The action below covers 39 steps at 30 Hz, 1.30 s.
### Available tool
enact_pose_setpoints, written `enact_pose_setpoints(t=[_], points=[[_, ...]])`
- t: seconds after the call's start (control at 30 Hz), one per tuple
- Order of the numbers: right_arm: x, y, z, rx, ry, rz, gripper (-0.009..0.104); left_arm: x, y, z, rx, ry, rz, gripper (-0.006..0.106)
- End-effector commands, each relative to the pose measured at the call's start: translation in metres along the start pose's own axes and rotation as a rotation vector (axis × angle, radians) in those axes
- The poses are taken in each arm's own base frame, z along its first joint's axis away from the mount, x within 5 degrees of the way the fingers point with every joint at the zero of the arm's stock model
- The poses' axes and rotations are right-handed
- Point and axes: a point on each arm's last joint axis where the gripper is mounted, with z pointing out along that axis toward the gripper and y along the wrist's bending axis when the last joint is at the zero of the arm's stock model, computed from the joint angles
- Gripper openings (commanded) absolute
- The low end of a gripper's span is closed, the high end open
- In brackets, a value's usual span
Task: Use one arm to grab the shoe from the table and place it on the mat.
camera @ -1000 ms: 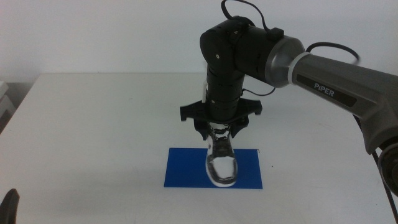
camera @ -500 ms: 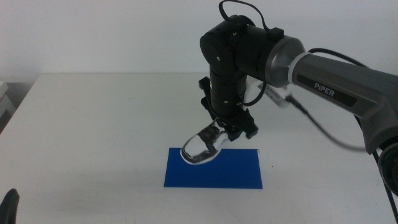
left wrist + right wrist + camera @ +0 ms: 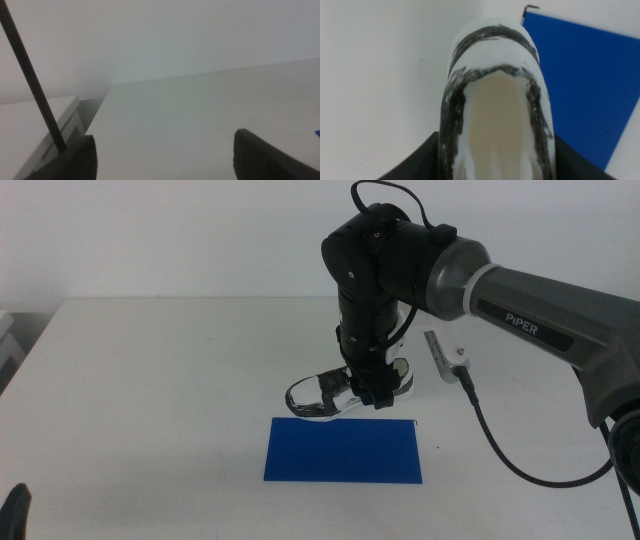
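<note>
My right gripper (image 3: 366,390) hangs from the big black arm and is shut on the shoe (image 3: 322,396), a small white sneaker with black-grey patches. The shoe lies level with its toe pointing left, just behind the far edge of the blue mat (image 3: 344,451). In the right wrist view the shoe's cream inside (image 3: 496,115) fills the gap between the dark jaws, over white table, with the mat (image 3: 592,75) off to one side. Whether the sole touches the table (image 3: 160,390) I cannot tell. My left gripper (image 3: 165,155) waits open at the near left corner (image 3: 15,515).
A black cable with a small white labelled plug (image 3: 446,356) hangs in the air right of the shoe. A grey cabinet (image 3: 45,125) stands off the table's left edge, with a thin black cable (image 3: 30,75) crossing the left wrist view.
The right wrist has turned, swinging the shoe's toe from facing the camera to pointing left. The shoe has gone from over the mat's middle back to its far edge.
</note>
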Motion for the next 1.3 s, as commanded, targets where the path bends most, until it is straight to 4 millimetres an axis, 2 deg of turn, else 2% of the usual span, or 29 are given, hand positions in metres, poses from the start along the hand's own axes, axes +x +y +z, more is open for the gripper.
enact_pose_setpoints(t=[0.0,0.27,0.37,0.53,1.27], points=[[-0.014,0.005,-0.039,-0.066,-0.034,0.008,-0.004,-0.006,0.0,-0.001,-0.001,-0.083,-0.014,0.094],[-0.007,0.001,-0.034,-0.016,0.023,0.024,-0.004,-0.006,0.0,-0.001,-0.001,-0.083,-0.014,0.094],[-0.002,-0.001,-0.027,-0.007,0.01,0.007,-0.004,-0.006,0.0,-0.001,-0.001,-0.083,-0.014,0.094],[0.004,-0.004,-0.029,-0.022,-0.007,-0.019,-0.004,-0.006,0.0,-0.001,-0.001,-0.083,-0.014,0.094],[0.006,-0.012,-0.026,-0.027,-0.06,-0.059,-0.004,-0.006,0.0,-0.001,-0.001,-0.083,-0.014,0.094]])
